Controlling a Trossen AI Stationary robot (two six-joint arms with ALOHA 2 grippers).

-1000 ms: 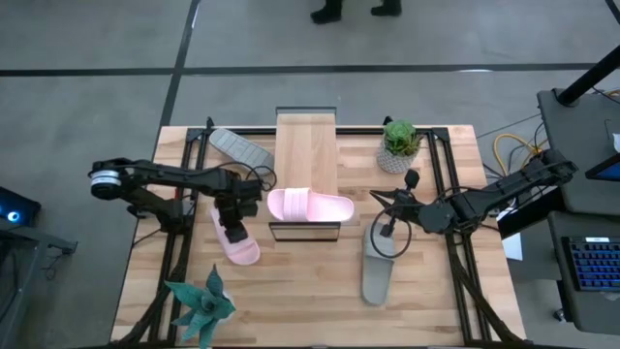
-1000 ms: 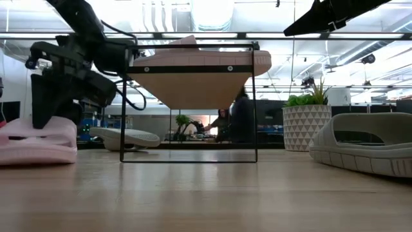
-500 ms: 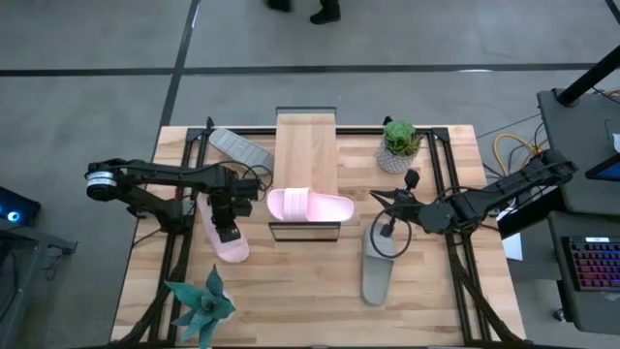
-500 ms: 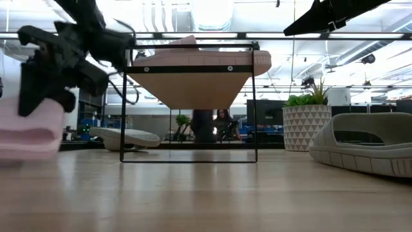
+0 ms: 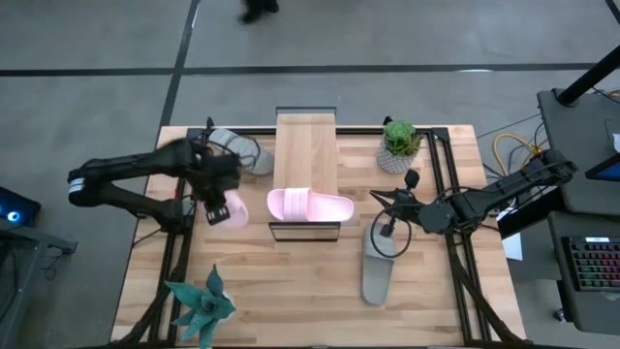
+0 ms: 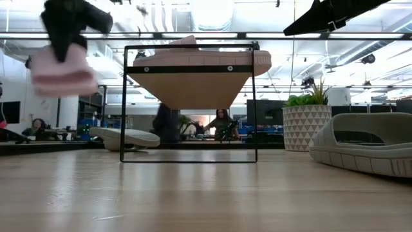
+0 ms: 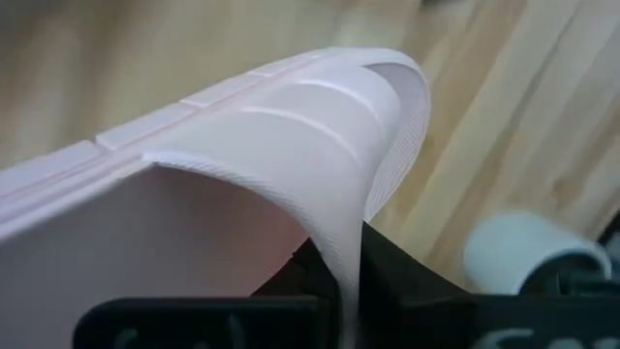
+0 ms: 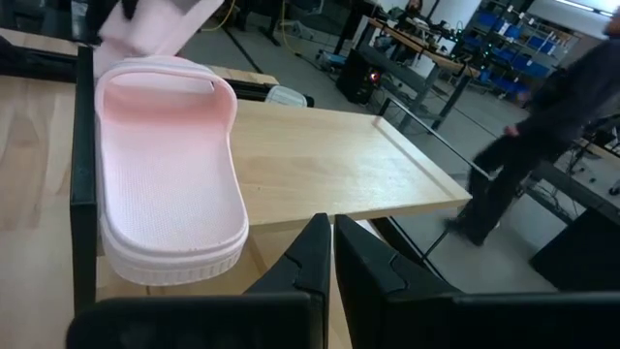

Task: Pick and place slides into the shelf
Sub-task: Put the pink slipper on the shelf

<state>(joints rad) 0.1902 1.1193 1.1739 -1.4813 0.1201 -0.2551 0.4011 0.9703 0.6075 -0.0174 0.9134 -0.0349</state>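
Observation:
My left gripper [image 5: 217,201] is shut on a pale pink slide [image 6: 61,67], held high above the table's left part; the slide also shows in the left wrist view [image 7: 242,165]. A second pink slide [image 5: 310,205] lies sole down on the near end of the shelf's wood plank [image 5: 306,155]. One grey slide [image 5: 242,150] lies on the table left of the shelf's far end. Another grey slide [image 5: 377,271] lies on the table at the near right. My right gripper [image 5: 387,229] is shut and empty, high above the table, near and beyond that grey slide's far end. My left gripper pinches the pink slide's wide strap at its edge [image 7: 334,237] between its two fingers, one finger [image 7: 305,281] under the strap and one [image 7: 392,281] outside it. The slide is lifted clear of the table [image 6: 61,67] and hangs tilted below the gripper.
The shelf's black frame [image 6: 254,103] stands in the middle of the table. A potted plant [image 5: 399,145] stands at the far right and a spiky plant [image 5: 201,305] at the near left. People move in the room behind.
My left gripper has risen from table height with the pink slide and gone a little toward the table's far-left. The slide, which lay on the table, is now lifted clear and tipped. My right arm has kept still.

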